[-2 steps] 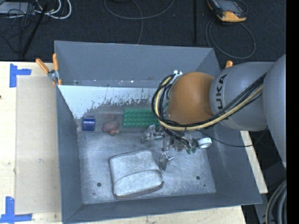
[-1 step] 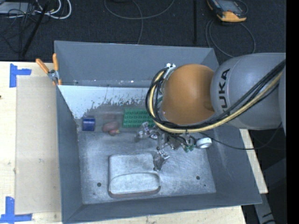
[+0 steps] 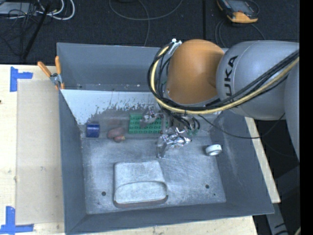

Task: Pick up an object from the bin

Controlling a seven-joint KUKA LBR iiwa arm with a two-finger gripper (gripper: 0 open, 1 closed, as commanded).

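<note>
My gripper (image 3: 171,141) hangs under the arm's wrist near the middle of the bin, just right of and below a flat green studded building plate (image 3: 145,124) that lies against the back wall. The plate's right end is hidden behind the gripper. A small white round cap (image 3: 212,150) lies on the floor to the gripper's right. In front of the gripper, on the bin floor, rests a pale grey rectangular pad (image 3: 139,182).
At the back left lie a small blue cylinder (image 3: 92,129) and a brownish-pink lump (image 3: 117,134). The arm with its orange cover and cables covers the bin's back right part.
</note>
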